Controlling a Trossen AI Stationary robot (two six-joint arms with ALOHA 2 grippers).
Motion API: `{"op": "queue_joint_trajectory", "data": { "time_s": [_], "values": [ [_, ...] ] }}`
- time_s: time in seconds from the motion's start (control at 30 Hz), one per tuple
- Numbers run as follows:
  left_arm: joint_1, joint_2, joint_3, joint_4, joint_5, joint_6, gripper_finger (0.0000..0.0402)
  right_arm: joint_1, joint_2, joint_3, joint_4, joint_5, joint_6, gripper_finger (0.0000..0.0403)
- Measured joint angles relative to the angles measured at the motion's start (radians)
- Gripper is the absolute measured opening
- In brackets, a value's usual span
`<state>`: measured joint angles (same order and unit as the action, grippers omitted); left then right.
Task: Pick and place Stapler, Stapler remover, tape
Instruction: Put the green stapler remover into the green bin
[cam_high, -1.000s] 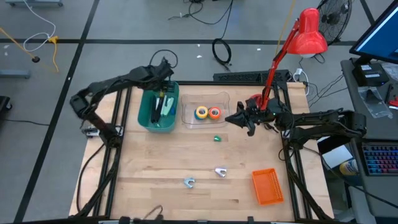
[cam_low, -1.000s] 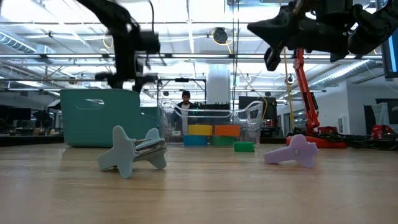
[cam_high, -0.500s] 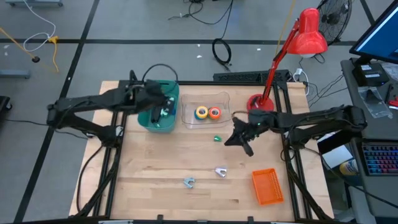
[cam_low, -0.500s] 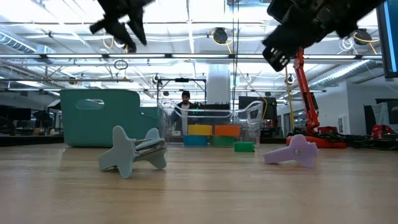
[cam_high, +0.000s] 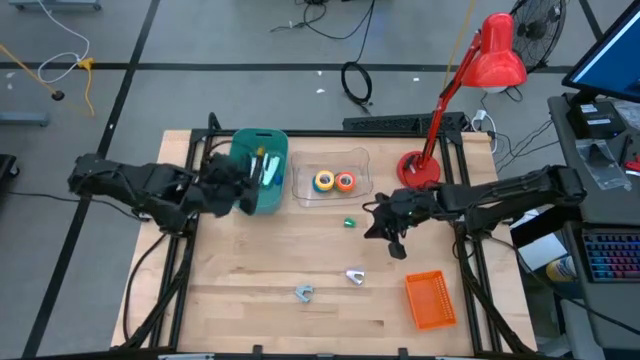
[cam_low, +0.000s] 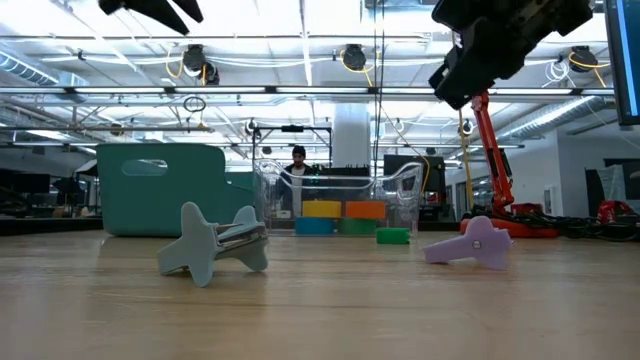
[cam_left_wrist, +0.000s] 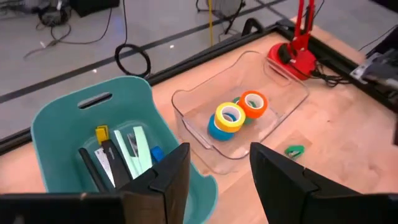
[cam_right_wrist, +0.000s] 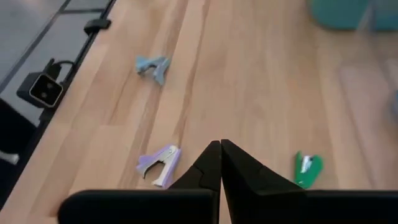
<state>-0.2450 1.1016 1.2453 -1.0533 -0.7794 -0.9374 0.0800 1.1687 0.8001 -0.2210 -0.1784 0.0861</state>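
While both arms hang above the table: nothing is held by either.

Right gripper (cam_high: 392, 238): fingers pressed together with no gap, empty; raised over the wood, just beside the green stapler (cam_high: 349, 223).

Left gripper (cam_high: 237, 196): fingers apart, empty; at the near-left edge of the teal bin (cam_high: 256, 193).

Teal bin contents: several staplers standing upright, dark, pale green and yellow ones visible (cam_left_wrist: 118, 151).

Tape: yellow roll (cam_left_wrist: 229, 116) stacked on the blue roll (cam_left_wrist: 215, 129), orange roll (cam_left_wrist: 253, 104) touching them, a green roll partly hidden behind; all in the clear tray (cam_high: 359, 158).

Stapler removers: purple one (cam_right_wrist: 160, 164) and blue-grey one (cam_right_wrist: 152, 66) loose on the table, well apart, nearer the front edge.

Orange basket (cam_high: 431, 300): front right, nothing visible in it.

Judged status: green stapler and both removers not yet placed.

Risk 1: descending with fingers together would push the small stapler away instead of straddling it.

Risk 2: removers are splayed and low; an off-centre pinch could flip or skid one.

Risk 3: left arm near the bin rim could nudge the bin.
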Motion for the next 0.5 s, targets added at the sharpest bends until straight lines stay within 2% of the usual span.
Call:
{"op": "queue_joint_trajectory", "data": {
  "time_s": [0.1,0.27,0.5],
  "values": [
    [-0.07,-0.014,0.0,-0.062,-0.054,-0.07,0.017,0.016,0.05,0.0,0.005,0.008,0.005,0.0014],
    [-0.157,-0.018,0.0,-0.148,-0.095,-0.167,0.017,0.026,0.126,0.0,0.024,0.105,0.048,0.0051],
    [-0.179,-0.016,0.0,-0.15,-0.079,-0.097,0.017,0.02,0.167,0.0,0.043,0.126,0.113,0.0117]
  ]
}}
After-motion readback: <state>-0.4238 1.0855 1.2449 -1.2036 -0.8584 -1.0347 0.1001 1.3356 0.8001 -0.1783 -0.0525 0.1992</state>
